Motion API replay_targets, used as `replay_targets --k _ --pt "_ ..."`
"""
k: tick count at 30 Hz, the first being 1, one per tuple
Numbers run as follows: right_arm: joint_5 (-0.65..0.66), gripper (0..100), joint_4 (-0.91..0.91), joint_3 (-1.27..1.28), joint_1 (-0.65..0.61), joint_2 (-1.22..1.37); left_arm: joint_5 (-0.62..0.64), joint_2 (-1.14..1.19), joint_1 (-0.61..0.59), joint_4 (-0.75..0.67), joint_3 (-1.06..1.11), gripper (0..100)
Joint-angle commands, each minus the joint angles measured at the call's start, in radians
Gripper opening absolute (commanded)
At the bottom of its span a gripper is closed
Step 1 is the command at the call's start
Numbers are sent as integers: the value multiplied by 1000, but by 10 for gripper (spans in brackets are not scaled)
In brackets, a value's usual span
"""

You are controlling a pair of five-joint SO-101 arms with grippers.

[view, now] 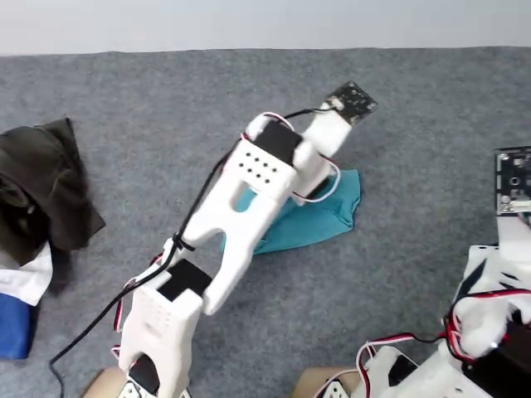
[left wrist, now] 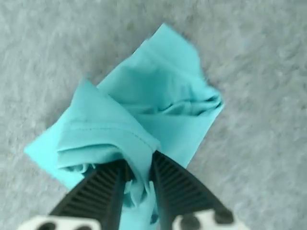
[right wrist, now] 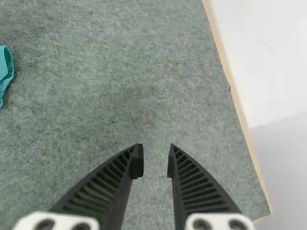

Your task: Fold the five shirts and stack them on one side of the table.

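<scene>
Grey felt table cover (view: 166, 108) beneath: my left claw (left wrist: 141, 164) clamps the crumpled turquoise cloth shirt (left wrist: 163, 96); my right claw (right wrist: 153, 160) hangs parted.

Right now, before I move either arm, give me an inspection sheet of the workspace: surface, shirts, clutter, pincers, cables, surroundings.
Surface: grey mat over the table; table edge shows near the right arm.
Job's things: teal shirt crumpled mid-table; dark shirt, white shirt and blue shirt heaped at the edge on the left arm's side, the dark one rumpled.
Clutter: nothing seen.
Pincers: left pincer shut on a fold of the teal shirt; right pincer open over bare mat.
Cables: black cable along the left arm; red and white wires at the right arm.
Surroundings: pale wall behind the table.
</scene>
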Motion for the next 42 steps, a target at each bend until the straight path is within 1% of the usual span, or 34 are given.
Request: replay_targets --k 1,5,9,13,17,22,26,29,33,35,38,40,42 --pt "-2 103 39 0 -5 7 31 -6 18 -54 -44 5" --pt "-2 103 39 0 -5 7 58 12 18 -66 -85 5" --pt "-2 103 39 0 -4 7 63 15 15 -2 -225 5" --pt "-2 103 39 0 -4 7 58 15 2 107 -371 5" --pt "-5 103 39 0 -4 7 57 15 -15 184 -450 5" --pt "-5 103 39 2 -4 7 57 38 -2 167 -417 5" --pt "-5 103 39 43 -4 -1 60 150 9 118 -395 5" --pt "-5 103 39 80 18 -15 63 249 5 75 -420 5" --pt "0 103 39 132 31 -64 63 362 9 63 -501 6" --pt "2 103 39 160 31 -90 61 408 18 72 -553 26" --pt "2 103 38 180 30 -114 64 436 34 138 -642 133" --pt "2 103 38 181 30 -117 64 434 51 187 -700 186" --pt "2 103 38 181 30 -117 64 433 68 196 -734 191"
